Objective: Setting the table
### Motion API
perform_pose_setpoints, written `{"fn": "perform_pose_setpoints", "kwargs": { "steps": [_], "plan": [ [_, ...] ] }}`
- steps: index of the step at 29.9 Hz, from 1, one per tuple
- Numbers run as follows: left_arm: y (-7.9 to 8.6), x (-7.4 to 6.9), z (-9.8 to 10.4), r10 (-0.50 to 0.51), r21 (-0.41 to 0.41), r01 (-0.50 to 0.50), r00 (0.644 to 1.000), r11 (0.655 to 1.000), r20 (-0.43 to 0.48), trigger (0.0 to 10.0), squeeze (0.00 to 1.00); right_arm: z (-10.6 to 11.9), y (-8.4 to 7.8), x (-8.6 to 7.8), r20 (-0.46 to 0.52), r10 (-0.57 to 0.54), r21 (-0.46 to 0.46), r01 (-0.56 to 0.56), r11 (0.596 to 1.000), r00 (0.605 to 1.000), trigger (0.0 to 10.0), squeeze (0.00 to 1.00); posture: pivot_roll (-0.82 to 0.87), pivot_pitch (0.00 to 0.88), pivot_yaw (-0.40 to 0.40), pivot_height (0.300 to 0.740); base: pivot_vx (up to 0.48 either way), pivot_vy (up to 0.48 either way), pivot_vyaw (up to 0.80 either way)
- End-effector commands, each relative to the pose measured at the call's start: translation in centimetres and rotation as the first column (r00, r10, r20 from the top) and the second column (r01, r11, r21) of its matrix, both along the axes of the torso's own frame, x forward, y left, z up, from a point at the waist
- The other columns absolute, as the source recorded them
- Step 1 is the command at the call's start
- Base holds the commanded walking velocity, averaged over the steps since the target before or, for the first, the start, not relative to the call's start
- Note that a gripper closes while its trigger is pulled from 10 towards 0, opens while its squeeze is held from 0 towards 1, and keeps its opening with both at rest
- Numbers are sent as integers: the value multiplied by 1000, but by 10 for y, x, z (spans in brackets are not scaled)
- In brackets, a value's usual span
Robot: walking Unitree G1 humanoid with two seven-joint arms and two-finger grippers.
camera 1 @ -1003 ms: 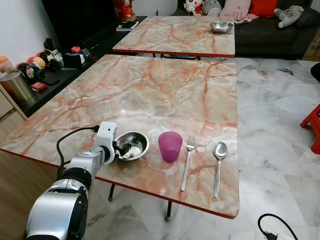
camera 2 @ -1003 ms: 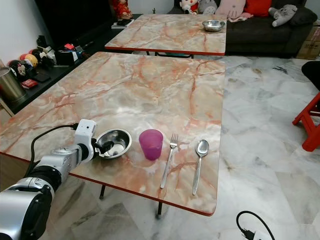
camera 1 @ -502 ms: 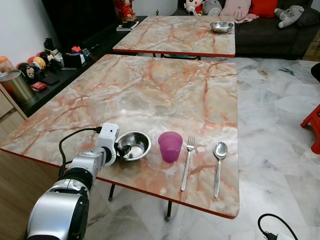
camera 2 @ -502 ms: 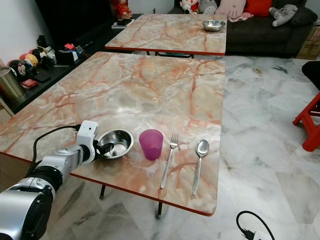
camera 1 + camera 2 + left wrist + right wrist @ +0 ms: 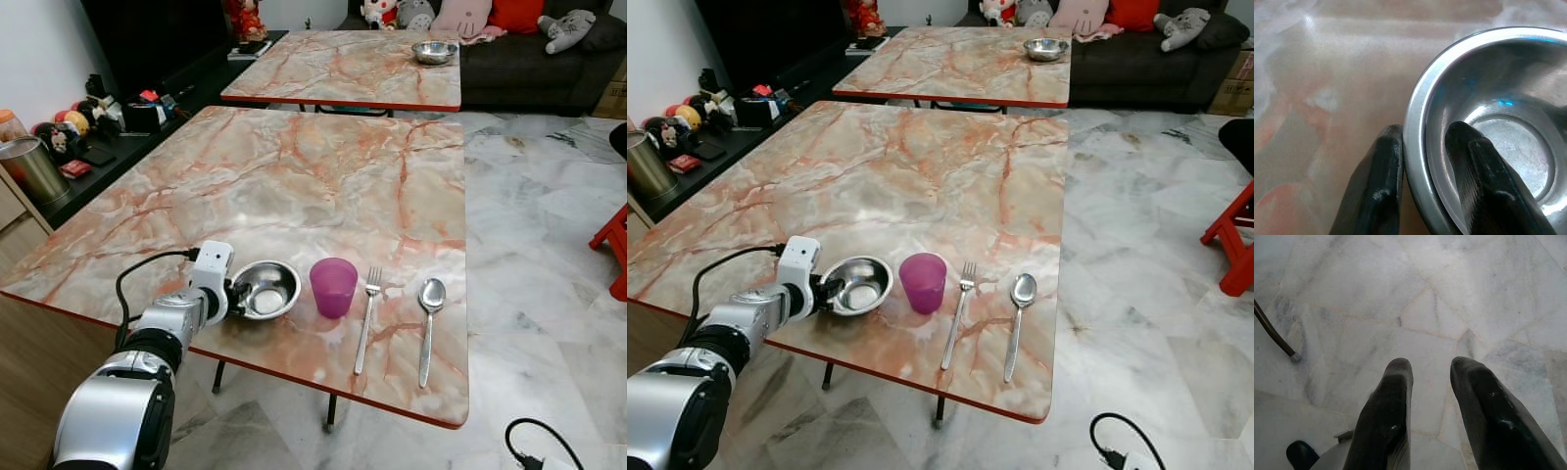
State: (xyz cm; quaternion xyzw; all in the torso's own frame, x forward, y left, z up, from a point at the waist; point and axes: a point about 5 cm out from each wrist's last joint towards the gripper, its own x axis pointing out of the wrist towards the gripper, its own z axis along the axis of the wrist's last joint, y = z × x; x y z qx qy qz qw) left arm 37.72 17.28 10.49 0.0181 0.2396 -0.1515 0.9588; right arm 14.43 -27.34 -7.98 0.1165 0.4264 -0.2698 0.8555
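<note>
1. Head views: steel bowl [image 5: 265, 290] sits near my table's [image 5: 294, 176] front edge, beside the purple cup [image 5: 334, 286]; my left gripper [image 5: 233, 295] meets its rim from the left.
2. Left wrist: fingers [image 5: 1378, 196] straddle the rim, still parted.
3. Right wrist: my right gripper [image 5: 1427, 382] hangs slightly parted, empty, over floor.

**Pink marble, steel and one purple cup**

Lower left: a shiny silver bowl [image 5: 265, 289] on the table [image 5: 323, 176], veined pink-orange with a red edge. Beside it, a translucent purple cup [image 5: 333, 286], silver fork [image 5: 366, 317] and spoon [image 5: 429, 323]. Right: grey-white marbled floor [image 5: 549, 255].
</note>
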Motion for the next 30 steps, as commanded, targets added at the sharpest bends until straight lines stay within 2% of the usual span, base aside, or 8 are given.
{"fn": "perform_pose_setpoints", "kwargs": {
  "steps": [1, 14, 18, 21, 22, 23, 25, 30],
  "plan": [
    [2, -2, -3, 16, 5, -16, 1000, 1000, -17, 0, 0, -1, 0, -1, -11, 6, 0, -6, 1000, 1000, 10000, 0, 19, 43, 54, 740, 0, 0, 0],
    [9, -2, -3, 123, -112, -124, 992, 986, -17, 0, 0, -1, 0, -2, -11, 6, 1, -6, 1000, 1000, 10000, 0, 19, 38, 56, 740, 0, 0, 0],
    [36, 1, 7, 371, -295, -352, 928, 888, 11, 0, 0, -1, 1, -2, -11, 6, 2, -6, 1000, 1000, 10000, 0, 16, 31, 57, 740, 0, 0, 0],
    [46, 1, 12, 438, -364, -398, 899, 842, 30, 510, 0, -1, 1, -2, -11, 6, 2, -6, 1000, 1000, 10000, 0, 19, 30, 57, 740, 0, 0, 0],
    [54, 1, 14, 479, -396, -425, 877, 814, 44, 1882, 0, -1, 1, -2, -11, 6, 2, -6, 1000, 1000, 10000, 0, 20, 30, 56, 740, 0, 0, 0],
    [58, 0, 14, 501, -408, -440, 864, 800, 51, 8824, 0, -1, 1, -2, -10, 7, 2, -7, 1000, 1000, 10000, 0, 21, 32, 56, 740, 0, 0, 0],
    [66, -3, 14, 539, -422, -467, 840, 777, 64, 10000, 0, -1, 1, -2, -10, 6, 2, -6, 1000, 1000, 10000, 0, 20, 33, 57, 740, 0, 0, 0],
    [90, -12, 12, 659, -452, -562, 748, 692, 80, 10000, 0, -1, 1, -1, -8, 4, 2, -4, 1000, 1000, 10000, 0, 22, 37, 56, 740, 0, 0, 0]
  ]
}}
